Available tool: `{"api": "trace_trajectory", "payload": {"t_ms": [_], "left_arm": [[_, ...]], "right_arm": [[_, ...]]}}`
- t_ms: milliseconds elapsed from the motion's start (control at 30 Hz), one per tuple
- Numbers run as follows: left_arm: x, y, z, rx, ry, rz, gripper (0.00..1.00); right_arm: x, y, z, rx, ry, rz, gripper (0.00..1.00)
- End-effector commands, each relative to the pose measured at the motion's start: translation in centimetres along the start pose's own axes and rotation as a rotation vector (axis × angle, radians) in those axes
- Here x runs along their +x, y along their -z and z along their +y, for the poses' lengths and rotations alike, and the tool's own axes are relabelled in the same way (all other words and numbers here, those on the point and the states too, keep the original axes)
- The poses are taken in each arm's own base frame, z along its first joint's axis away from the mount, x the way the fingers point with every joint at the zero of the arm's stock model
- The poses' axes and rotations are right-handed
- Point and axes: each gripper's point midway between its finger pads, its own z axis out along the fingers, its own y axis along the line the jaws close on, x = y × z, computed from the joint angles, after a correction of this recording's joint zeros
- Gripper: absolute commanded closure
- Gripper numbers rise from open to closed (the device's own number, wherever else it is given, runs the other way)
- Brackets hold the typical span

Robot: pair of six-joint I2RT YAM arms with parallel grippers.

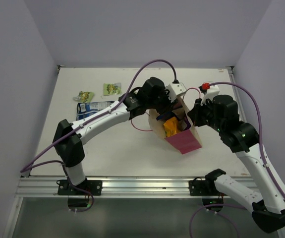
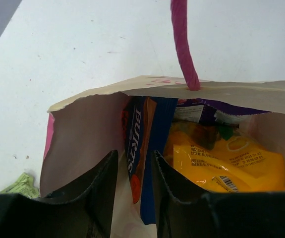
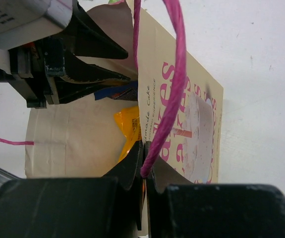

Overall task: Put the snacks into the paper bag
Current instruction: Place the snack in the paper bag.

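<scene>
paper bag (image 2: 83, 129) (creased, cream) holds glossy flat snacks (image 2: 231, 161).

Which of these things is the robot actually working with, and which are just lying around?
For the job: paper bag; orange packet, dark blue packet and purple packet inside it; second blue packet and two green packets on the table.
Just there: purple cables, metal rail.
</scene>
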Motion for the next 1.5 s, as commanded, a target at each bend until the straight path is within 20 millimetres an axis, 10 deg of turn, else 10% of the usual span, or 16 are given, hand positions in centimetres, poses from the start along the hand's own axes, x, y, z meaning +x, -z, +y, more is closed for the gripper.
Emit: {"api": "trace_trajectory", "payload": {"t_ms": [0, 600, 900, 1100, 1467], "left_arm": [[0.8, -0.6, -0.9, 0.05, 0.043, 0.015, 0.64], [5.4, -4.7, -0.9, 0.005, 0.178, 0.103, 0.63], [-4.4, 3.9, 0.1, -0.048, 0.193, -0.153, 0.53], [-7.3, 8.6, 0.5, -0.061, 0.213, -0.249, 0.43], [-4.3, 15.8, 11.5, -0.448, 0.443, -0.3, 0.17]], "right_arm": [[-2.1, 0.9, 0.2, -0.001, -0.006, -0.068, 0.99], [-1.7, 0.6, 0.1, 0.005, -0.008, -0.062, 0.99], [-2.0, 1.0, -0.2, 0.019, 0.0, -0.074, 0.99], [-2.1, 1.4, -0.4, 0.031, 0.012, -0.075, 0.99], [-2.0, 1.8, -0.9, 0.055, 0.023, -0.084, 0.99]]}}
